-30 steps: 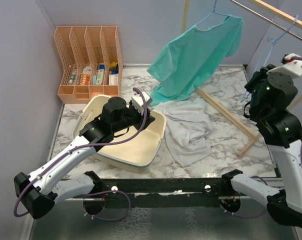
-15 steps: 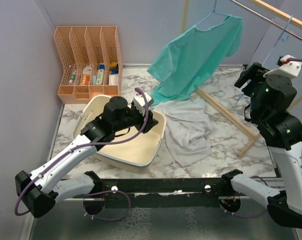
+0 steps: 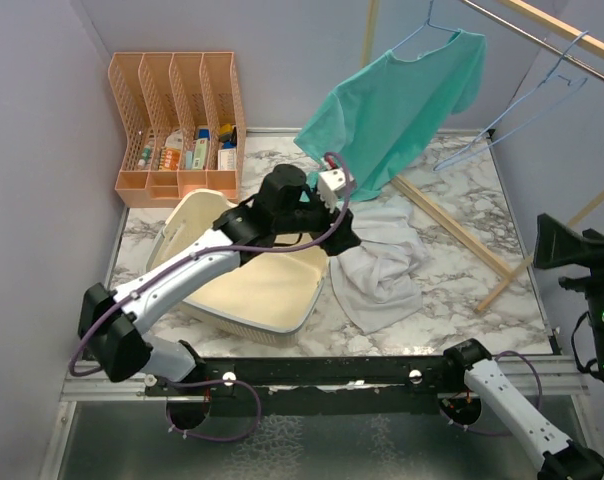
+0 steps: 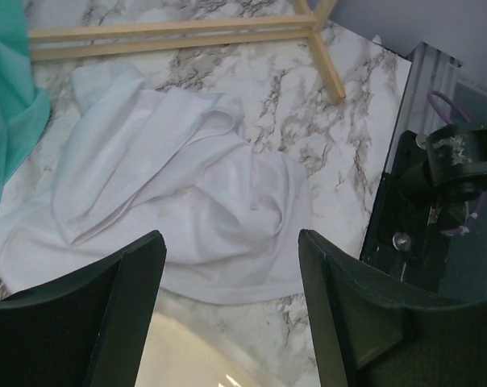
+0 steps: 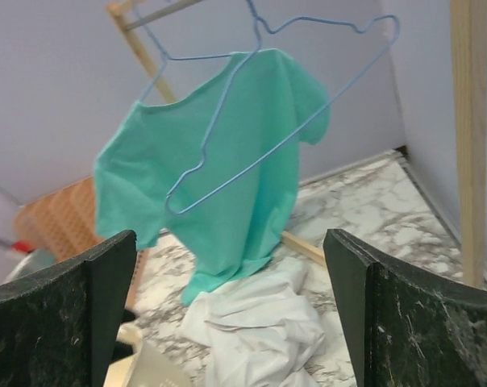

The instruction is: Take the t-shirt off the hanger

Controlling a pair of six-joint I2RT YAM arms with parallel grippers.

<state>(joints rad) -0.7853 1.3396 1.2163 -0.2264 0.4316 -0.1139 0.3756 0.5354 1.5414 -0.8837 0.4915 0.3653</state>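
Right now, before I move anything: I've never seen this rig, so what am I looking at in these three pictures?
These are two robot arms bolted to the near edge of a marble-patterned table. The top picture comes from a fixed camera above and behind them; the other two come from a camera on each wrist, so the dark shapes at the bottom are that arm's own fingers. The left gripper hovers open over a crumpled white cloth beside a cream plastic tub. The right gripper, open and empty, faces the teal t-shirt on its blue wire hanger. A second, bare blue wire hanger hangs nearer that arm. An orange plastic organiser stands back left.
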